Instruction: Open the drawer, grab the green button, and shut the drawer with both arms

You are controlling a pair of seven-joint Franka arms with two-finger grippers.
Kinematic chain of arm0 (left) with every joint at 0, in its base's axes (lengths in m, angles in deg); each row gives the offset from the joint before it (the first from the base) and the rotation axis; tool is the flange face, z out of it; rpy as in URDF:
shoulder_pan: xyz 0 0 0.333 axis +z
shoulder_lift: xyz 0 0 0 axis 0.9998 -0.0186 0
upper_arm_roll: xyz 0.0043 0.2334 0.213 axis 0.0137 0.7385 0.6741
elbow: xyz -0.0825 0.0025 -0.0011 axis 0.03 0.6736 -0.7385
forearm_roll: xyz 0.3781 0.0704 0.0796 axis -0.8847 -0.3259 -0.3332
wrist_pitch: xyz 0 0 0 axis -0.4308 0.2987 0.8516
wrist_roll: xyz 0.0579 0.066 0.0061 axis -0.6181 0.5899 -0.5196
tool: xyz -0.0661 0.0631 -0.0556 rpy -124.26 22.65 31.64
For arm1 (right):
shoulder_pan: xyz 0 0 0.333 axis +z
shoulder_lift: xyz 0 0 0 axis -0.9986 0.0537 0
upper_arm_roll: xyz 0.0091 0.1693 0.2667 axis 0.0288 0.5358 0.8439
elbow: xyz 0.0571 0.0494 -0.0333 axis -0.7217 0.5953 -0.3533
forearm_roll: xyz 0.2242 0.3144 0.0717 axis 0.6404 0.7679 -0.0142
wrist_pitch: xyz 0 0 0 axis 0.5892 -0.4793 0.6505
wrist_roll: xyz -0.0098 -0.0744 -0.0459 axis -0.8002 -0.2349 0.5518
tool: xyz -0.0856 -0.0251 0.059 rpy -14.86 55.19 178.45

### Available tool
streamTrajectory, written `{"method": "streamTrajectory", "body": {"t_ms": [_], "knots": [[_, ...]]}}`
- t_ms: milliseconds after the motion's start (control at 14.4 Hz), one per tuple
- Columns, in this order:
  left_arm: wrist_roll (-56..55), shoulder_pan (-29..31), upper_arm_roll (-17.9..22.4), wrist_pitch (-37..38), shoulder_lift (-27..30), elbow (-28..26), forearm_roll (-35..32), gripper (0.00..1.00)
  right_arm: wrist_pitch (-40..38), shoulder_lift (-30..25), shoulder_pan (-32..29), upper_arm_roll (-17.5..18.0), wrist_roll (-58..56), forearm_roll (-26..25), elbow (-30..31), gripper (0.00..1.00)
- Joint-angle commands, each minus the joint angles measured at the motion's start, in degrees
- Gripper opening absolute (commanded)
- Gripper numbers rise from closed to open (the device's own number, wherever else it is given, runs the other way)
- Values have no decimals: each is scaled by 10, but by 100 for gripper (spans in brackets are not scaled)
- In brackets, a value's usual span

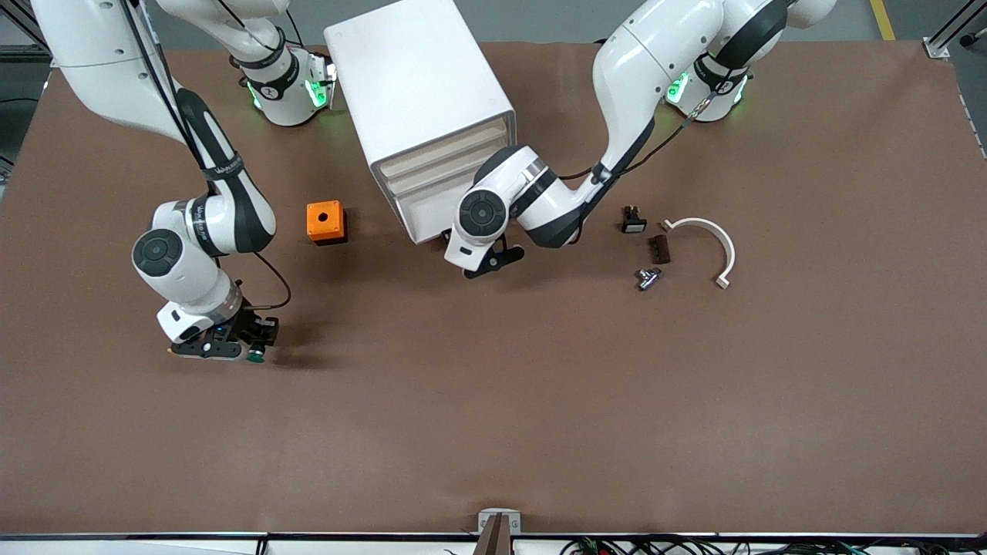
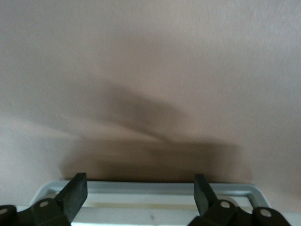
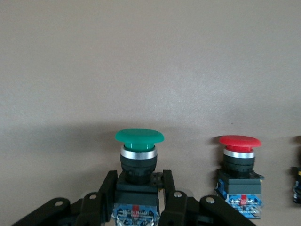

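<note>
The cabinet point(image 1: 428, 108) lies on the table point(image 1: 540, 401) with its drawers point(image 1: 447, 173) facing the front camera, and the left gripper point(image 1: 493, 260) sits at its front, fingers point(image 2: 75, 193) spread wide over a white tray edge point(image 2: 150, 188). The right gripper point(image 1: 231, 343), low over the table toward the right arm's end, clamps the black body of the green button point(image 3: 138, 155), whose axis runs level across the fingers with the cap pointing to the front of the table. A red button point(image 3: 239, 162) stands beside it, and an orange box point(image 1: 325, 222) sits near the cabinet.
</note>
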Motion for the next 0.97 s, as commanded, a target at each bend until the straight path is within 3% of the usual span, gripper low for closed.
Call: {"method": "streamTrajectory", "body": {"t_ms": [0,208,415,692,900], "knots": [[-6,-2,-2,-3,3,-3,35,100,18,4,-18,10,-23,6,10,0],[-5,-6,-2,-3,2,-9,82,100,18,9,-19,11,-23,6,9,30],[-5,-14,-2,-3,-3,-15,128,100,17,9,-20,11,-19,6,4,99],[3,-21,-2,-7,-7,-15,175,100,8,-3,-36,11,-20,6,-14,100],[6,-21,-2,-8,-7,-15,184,100,-43,-39,-48,15,-24,7,-19,100]]}}
